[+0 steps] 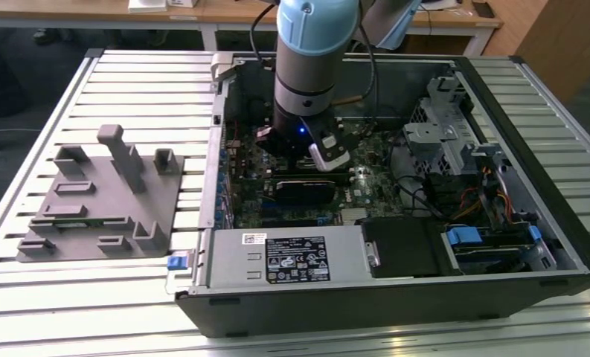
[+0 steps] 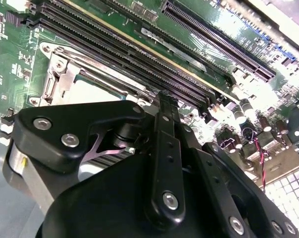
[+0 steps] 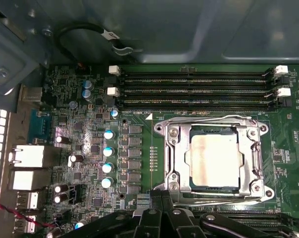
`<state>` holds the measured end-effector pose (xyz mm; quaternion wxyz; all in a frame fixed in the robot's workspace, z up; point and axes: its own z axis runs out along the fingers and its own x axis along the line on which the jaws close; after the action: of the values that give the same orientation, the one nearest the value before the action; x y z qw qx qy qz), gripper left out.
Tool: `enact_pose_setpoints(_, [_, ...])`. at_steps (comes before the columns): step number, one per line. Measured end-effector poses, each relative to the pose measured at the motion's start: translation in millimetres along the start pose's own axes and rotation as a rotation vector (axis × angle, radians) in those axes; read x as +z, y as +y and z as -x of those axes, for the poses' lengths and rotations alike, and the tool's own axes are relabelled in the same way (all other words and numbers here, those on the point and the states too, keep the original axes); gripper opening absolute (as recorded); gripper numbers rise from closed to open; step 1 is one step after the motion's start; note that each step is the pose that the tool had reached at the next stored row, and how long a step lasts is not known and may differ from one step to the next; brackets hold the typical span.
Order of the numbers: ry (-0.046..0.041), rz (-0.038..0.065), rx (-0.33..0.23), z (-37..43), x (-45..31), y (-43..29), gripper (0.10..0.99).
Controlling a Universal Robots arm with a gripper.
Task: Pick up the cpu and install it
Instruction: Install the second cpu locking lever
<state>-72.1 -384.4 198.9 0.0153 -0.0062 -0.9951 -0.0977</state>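
Cpu (image 3: 214, 160) sits seated in socket frame (image 3: 175, 161) on motherboard (image 3: 90, 139); install step looks finished. Gripper (image 3: 162, 218) hovers near socket; fingers' opening cannot be told, nothing seen held.

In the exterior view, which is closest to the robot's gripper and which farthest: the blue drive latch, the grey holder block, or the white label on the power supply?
1. White label: on the power supply, just in front of the gripper.
2. Blue drive latch: toward the exterior view's right.
3. Grey holder block: outside the computer case, on the exterior view's left.
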Motion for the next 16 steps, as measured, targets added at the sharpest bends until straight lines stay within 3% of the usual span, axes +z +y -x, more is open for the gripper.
enact_pose_setpoints(16, [0.0004, 0.016, 0.0, 0.2, 6.6, 0.1, 0.106])
